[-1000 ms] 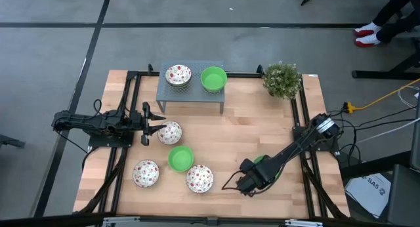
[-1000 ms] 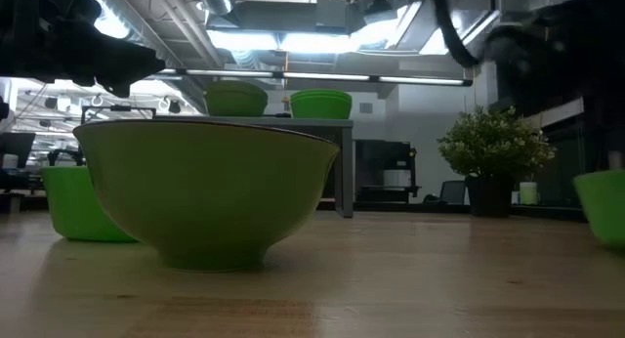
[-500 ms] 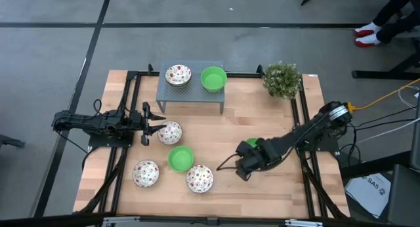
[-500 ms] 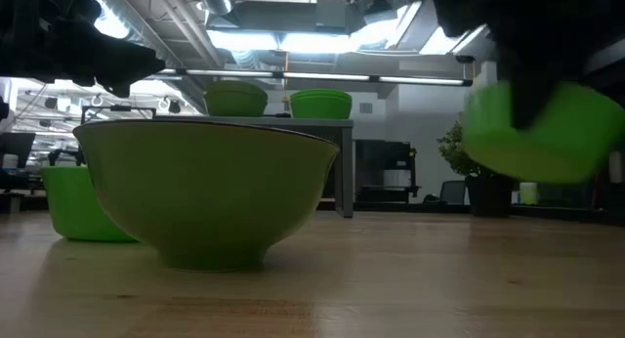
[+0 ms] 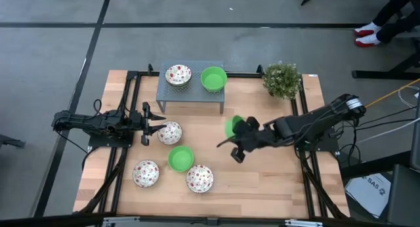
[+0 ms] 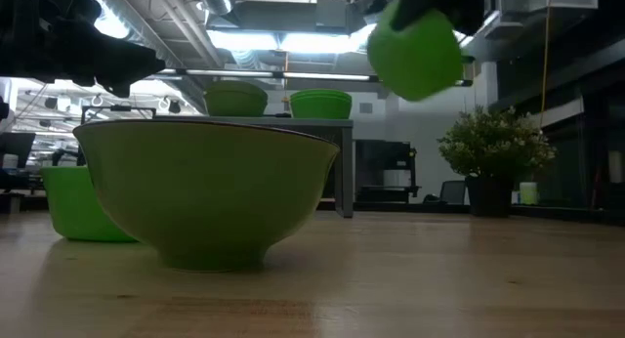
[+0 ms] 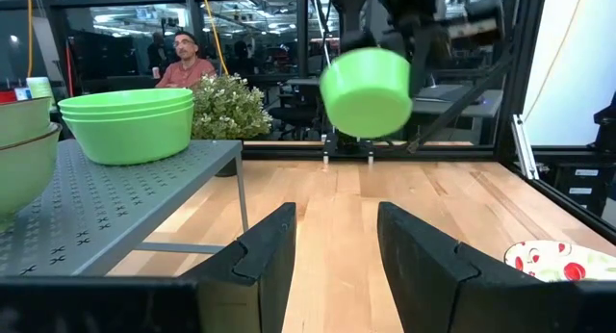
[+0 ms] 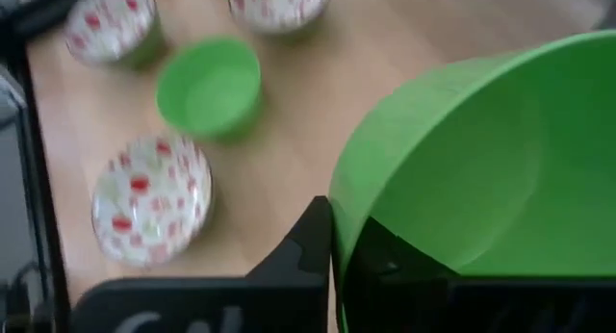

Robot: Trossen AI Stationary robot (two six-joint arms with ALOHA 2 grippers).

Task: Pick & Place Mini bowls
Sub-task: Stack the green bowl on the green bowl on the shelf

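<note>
The green bowl point(image 8: 481, 169) fills the right wrist view and runs off the picture's edge, so only part of it shows. Seen from above, this bowl point(image 5: 231, 126) is mostly hidden behind the right gripper point(image 5: 237, 143). The other bowls on the surface point(image 8: 289, 112) look blurry there, and a speckled bowl point(image 8: 279, 1) is cut off. In the low view, a big near bowl point(image 6: 205, 187) hides most of what sits behind it. In the left wrist view, the speckled bowl point(image 7: 563, 261) by the edge is cut off.

right gripper point(image 5: 237, 138) jaws clamped, raised mid-table
</note>
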